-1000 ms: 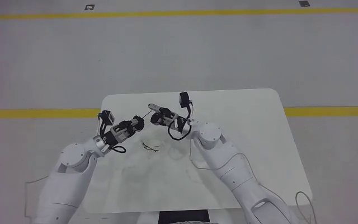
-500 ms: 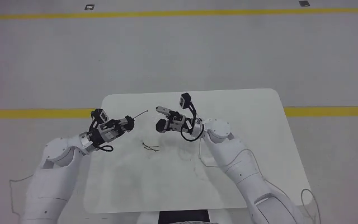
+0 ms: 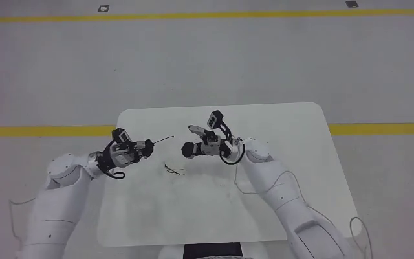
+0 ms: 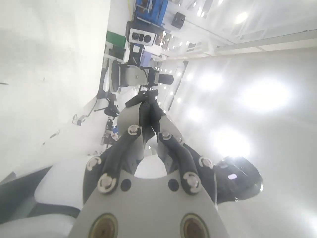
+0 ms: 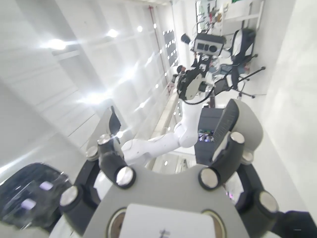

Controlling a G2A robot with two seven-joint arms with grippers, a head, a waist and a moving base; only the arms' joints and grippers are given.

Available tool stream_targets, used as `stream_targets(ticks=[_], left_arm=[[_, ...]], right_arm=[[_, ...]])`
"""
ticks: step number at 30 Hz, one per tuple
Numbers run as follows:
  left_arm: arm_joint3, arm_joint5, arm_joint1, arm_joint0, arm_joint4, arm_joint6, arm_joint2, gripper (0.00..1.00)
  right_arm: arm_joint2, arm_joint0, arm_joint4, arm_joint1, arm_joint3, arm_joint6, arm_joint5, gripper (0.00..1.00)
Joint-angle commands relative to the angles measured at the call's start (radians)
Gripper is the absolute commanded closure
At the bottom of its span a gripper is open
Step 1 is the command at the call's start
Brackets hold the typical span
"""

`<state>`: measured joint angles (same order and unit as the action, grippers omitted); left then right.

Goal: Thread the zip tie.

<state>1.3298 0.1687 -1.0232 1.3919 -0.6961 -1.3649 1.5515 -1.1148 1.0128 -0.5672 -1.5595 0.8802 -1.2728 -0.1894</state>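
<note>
The left tool sits just inside the bench's left edge, in the far half, with its arm bent at the elbow and its tips aimed toward the bench's middle. Its fingers are pressed together on the zip tie, a thin, black, flexible strip. The strip runs out from the tips toward the other arm and ends in a slight upward curl. That free end stops short of the right tool, with a clear gap between them.

The right tool faces the left one from nearer the bench's middle, its forearm coming in from the right side. Its fingers are spread wide with nothing between them; their inner pads are dark and ribbed.

The bench is white and smooth with rounded corners. A small dark tangle of thin strands lies on it, nearer the front edge than both tools.
</note>
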Motion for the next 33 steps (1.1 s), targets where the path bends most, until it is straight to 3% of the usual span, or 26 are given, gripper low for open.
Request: stream_targets(ticks=[1,3,8,11,14,22,29,33], left_arm=[[-0.014,0.028,0.007,-0.024,0.002,-0.025,-0.032,1.00],[-0.025,0.014,0.017,-0.035,0.015,-0.025,-0.041,1.00],[-0.025,0.014,0.017,-0.035,0.015,-0.025,-0.041,1.00],[-0.012,0.018,0.015,-0.030,0.011,0.012,-0.060,1.00],[-0.020,0.034,0.016,-0.038,-0.006,-0.003,-0.072,1.00],[-0.041,0.036,0.025,-0.058,-0.010,-0.025,-0.088,1.00],[-0.041,0.036,0.025,-0.058,-0.010,-0.025,-0.088,1.00],[-0.041,0.036,0.025,-0.058,-0.010,-0.025,-0.088,1.00]], right_arm=[[0.014,-0.029,-0.068,-0.005,-0.063,-0.117,0.004,0.00],[0.014,-0.029,-0.068,-0.005,-0.063,-0.117,0.004,0.00],[0.014,-0.029,-0.068,-0.005,-0.063,-0.117,0.004,0.00],[0.016,-0.006,-0.090,-0.006,-0.044,-0.079,0.018,0.00],[0.019,-0.005,-0.103,-0.007,-0.049,-0.047,0.013,0.00],[0.051,-0.055,-0.092,-0.018,-0.115,0.016,-0.038,0.00],[0.051,-0.055,-0.092,-0.018,-0.115,0.016,-0.038,0.00],[0.062,-0.038,-0.051,-0.015,-0.065,0.084,-0.023,0.00]])
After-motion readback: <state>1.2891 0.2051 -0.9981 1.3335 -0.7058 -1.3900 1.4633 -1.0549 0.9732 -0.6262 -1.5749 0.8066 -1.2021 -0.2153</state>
